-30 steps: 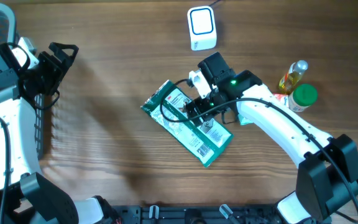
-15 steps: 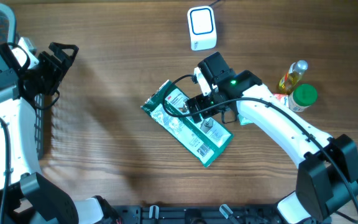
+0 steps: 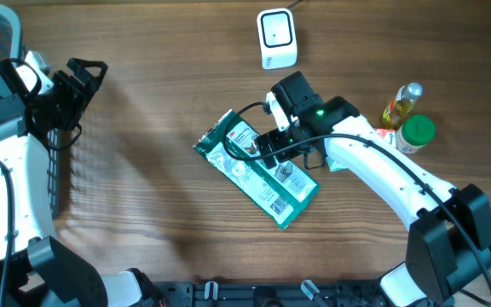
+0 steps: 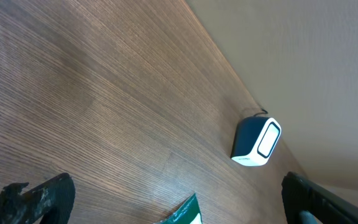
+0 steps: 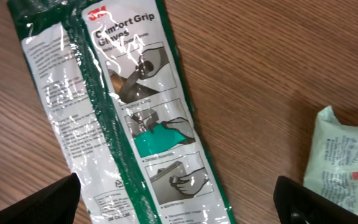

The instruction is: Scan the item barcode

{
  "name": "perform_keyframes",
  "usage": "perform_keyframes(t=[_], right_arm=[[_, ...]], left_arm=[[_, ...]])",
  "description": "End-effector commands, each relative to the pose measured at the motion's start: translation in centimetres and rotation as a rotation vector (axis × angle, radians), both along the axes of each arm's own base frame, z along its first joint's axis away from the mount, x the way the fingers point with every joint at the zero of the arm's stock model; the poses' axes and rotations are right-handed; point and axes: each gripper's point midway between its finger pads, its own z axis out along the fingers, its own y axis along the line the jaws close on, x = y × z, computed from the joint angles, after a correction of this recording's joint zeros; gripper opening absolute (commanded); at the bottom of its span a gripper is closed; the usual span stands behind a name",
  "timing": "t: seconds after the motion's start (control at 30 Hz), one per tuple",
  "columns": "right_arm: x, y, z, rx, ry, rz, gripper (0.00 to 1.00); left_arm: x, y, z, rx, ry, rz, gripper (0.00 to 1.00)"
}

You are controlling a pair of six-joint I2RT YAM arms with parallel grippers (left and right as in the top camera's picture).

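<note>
Right end effector (image 3: 285,152), packet (image 3: 262,189): virtually unchanged

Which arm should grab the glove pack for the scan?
Right. The right gripper, fingers open, hangs directly over the green glove pack; the left gripper sits far off by the table's left edge.

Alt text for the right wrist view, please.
A green-and-white 3M glove package lies flat on the wooden table, filling the left half. A pale packet shows at the right edge; the right gripper is open, fingertips in both bottom corners.
</note>
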Motion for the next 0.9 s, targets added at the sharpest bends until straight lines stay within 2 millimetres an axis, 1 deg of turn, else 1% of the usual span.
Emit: perform_keyframes(t=[0.0, 0.03, 0.07, 0.1, 0.17, 0.2, 0.3, 0.37, 0.47, 0.5, 0.53, 0.63, 0.73, 0.8, 0.87], right_arm=[[0.7, -1.2, 3.7, -0.003, -0.129, -0.041, 1.0], [0.7, -1.3, 4.8, 0.014, -0.154, -0.045, 1.0], [0.6, -1.3, 6.3, 0.037, -0.189, -0.046, 1.0], [0.5, -1.8, 8.4, 0.051, -0.251, -0.046, 1.0], [0.8, -3.5, 11.8, 0.011, -0.389, -0.043, 1.0], [0.4, -4.3, 14.4, 0.018, -0.47, -0.047, 1.0], [-1.3, -5.5, 21.0, 0.092, -0.677, -0.018, 1.0], [-3.2, -6.7, 25.2, 0.167, -0.8, -0.039, 1.0], [-5.8, -8.3, 28.9, 0.235, -0.911, -0.06, 1.0], [-6.6, -9.1, 29.8, 0.248, -0.942, -0.075, 1.0], [-7.2, -9.9, 30.2, 0.255, -0.959, -0.09, 1.0], [-9.0, -12.5, 31.0, 0.281, -1.026, -0.146, 1.0], [-10.8, -15.0, 30.0, 0.291, -1.119, -0.217, 1.0], [-12.0, -16.2, 29.3, 0.309, -1.228, -0.253, 1.0], [-12.8, -17.0, 29.2, 0.338, -1.344, -0.284, 1.0]], left_arm=[[0.0, 0.4, 0.5, 0.015, -0.014, 0.008, 1.0], [0.0, 0.4, 0.5, 0.015, -0.014, 0.008, 1.0], [0.0, 0.4, 0.5, 0.015, -0.014, 0.008, 1.0], [0.0, 0.4, 0.5, 0.015, -0.014, 0.008, 1.0], [0.0, 0.4, 0.5, 0.015, -0.014, 0.008, 1.0], [0.0, 0.4, 0.5, 0.015, -0.014, 0.008, 1.0], [0.0, 0.4, 0.5, 0.015, -0.014, 0.008, 1.0], [0.0, 0.4, 0.5, 0.015, -0.014, 0.008, 1.0], [0.0, 0.4, 0.5, 0.015, -0.014, 0.008, 1.0], [0.0, 0.4, 0.5, 0.015, -0.014, 0.008, 1.0], [0.0, 0.4, 0.5, 0.015, -0.014, 0.008, 1.0], [0.0, 0.4, 0.5, 0.015, -0.014, 0.008, 1.0], [0.0, 0.4, 0.5, 0.015, -0.014, 0.008, 1.0], [0.0, 0.4, 0.5, 0.015, -0.014, 0.008, 1.0], [0.0, 0.4, 0.5, 0.015, -0.014, 0.008, 1.0]])
